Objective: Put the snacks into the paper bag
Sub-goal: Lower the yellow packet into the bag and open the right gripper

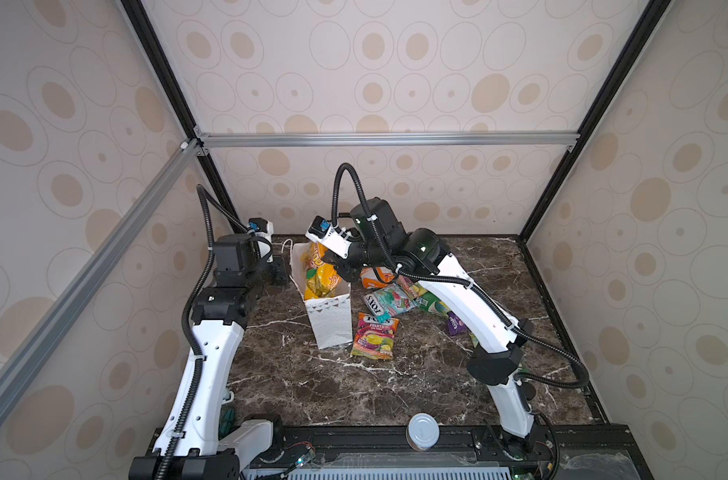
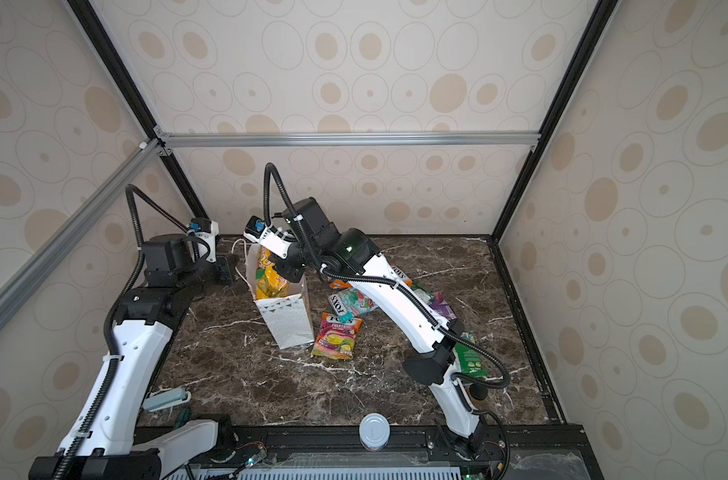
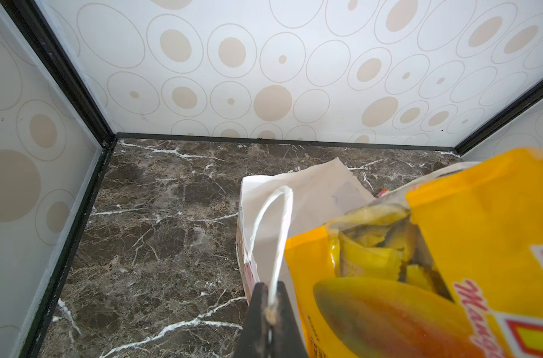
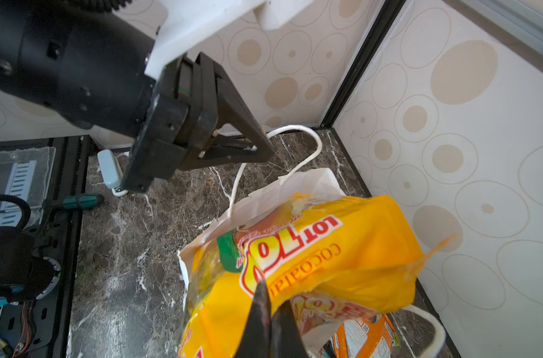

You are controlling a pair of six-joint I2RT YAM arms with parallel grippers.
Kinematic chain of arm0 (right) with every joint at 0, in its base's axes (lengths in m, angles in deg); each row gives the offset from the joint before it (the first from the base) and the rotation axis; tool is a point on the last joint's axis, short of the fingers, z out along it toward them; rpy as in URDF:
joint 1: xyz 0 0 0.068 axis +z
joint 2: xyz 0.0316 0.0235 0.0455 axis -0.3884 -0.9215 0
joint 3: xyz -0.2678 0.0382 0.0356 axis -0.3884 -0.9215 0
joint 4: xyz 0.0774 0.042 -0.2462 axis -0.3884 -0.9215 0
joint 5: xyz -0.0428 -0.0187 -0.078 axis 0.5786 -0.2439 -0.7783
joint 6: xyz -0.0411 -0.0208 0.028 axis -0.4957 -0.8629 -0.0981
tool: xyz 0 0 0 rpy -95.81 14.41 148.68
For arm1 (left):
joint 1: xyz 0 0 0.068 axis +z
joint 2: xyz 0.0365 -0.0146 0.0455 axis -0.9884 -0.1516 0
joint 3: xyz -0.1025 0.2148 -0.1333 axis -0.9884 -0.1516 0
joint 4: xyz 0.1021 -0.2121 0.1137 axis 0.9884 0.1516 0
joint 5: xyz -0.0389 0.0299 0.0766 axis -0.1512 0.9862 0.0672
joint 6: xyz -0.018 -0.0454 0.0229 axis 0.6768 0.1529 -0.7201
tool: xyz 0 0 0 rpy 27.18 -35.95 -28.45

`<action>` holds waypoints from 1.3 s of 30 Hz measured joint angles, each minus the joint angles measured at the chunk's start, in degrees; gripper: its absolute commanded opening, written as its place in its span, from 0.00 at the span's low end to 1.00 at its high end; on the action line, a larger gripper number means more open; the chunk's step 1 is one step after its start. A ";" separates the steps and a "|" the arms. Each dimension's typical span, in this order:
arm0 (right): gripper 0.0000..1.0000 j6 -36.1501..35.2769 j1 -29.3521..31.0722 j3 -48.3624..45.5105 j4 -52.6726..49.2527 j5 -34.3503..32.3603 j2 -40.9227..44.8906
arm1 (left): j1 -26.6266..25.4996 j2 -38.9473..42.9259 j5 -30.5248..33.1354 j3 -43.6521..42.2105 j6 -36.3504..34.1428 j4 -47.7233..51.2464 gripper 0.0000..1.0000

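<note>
- The tall white paper gift bag (image 1: 329,322) stands upright on the dark brown marble-patterned tabletop (image 1: 312,386), left of centre in both top views, with its mouth open.
- The left gripper (image 3: 271,307) is pinched tight on the white cord handle (image 3: 276,235) at the bag's far-left rim; the cord loops from the rim to the black jaw tips.
- The right gripper (image 4: 269,302) is clamped on a large glossy yellow plastic snack packet (image 4: 341,254); the jaws bite a fold of its film.
- That yellow packet sits partly inside the bag's mouth; its upper part rises above the rim, tilted toward the back wall.
- Other snacks lie flat on the table, just right of the bag: a pink FOX'S candy packet (image 1: 374,337) near the bag's base; a teal FOX'S candy packet (image 1: 389,301) behind it; an orange packet (image 1: 373,279) under the right wrist; a green packet (image 1: 433,304) and a purple packet (image 1: 456,325) partly hidden by the right arm.
- A silver-lidded can (image 1: 423,430) stands at the table's front edge, well apart from the bag.
</note>
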 measured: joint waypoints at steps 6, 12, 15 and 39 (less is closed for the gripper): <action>0.00 -0.48 0.17 0.00 -1.20 -0.35 -0.76 | 0.00 -0.87 -0.39 0.11 0.02 -0.37 0.00; 0.00 -0.57 1.68 0.24 -1.20 -4.17 -2.80 | 0.00 -0.85 -1.09 0.11 0.04 -0.83 0.00; 0.00 -0.55 2.47 0.24 -1.40 -4.85 -3.93 | 0.00 -0.85 -1.14 0.11 0.04 -0.81 0.00; 0.00 1.49 3.39 0.24 -4.15 -13.38 -7.28 | 0.00 -0.52 -4.04 -1.18 0.09 -1.64 0.00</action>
